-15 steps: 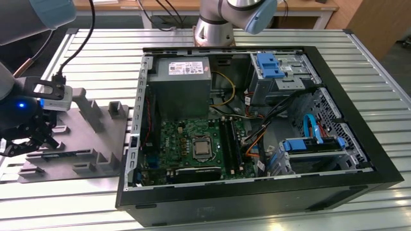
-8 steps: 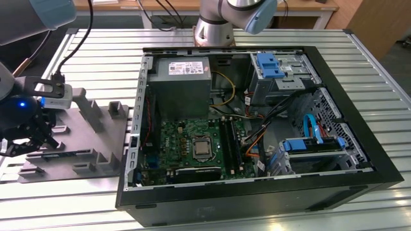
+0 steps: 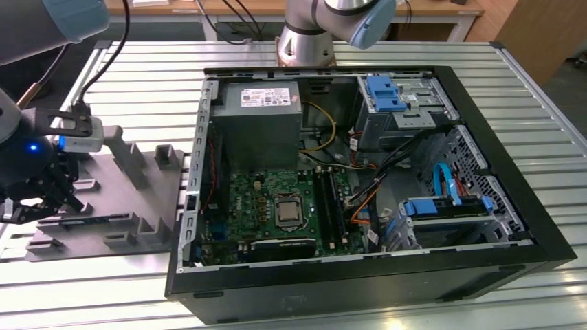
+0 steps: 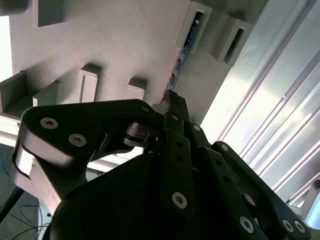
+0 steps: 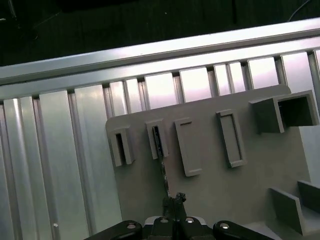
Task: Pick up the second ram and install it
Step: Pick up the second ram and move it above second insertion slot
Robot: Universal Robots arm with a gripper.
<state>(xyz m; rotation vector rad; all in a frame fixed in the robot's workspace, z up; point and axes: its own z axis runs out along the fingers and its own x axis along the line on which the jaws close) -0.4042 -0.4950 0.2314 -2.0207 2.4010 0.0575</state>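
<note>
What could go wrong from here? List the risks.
The claw sits near the middle of the thin dark green-black memory stick, but it may tilt or bind in the grey slotted holder. In the open black computer case, loose cables lie beside the green motherboard, where they might snag the stick.

Bright, soft shadows, glare on table (image 4: pixel 280 100)
</note>
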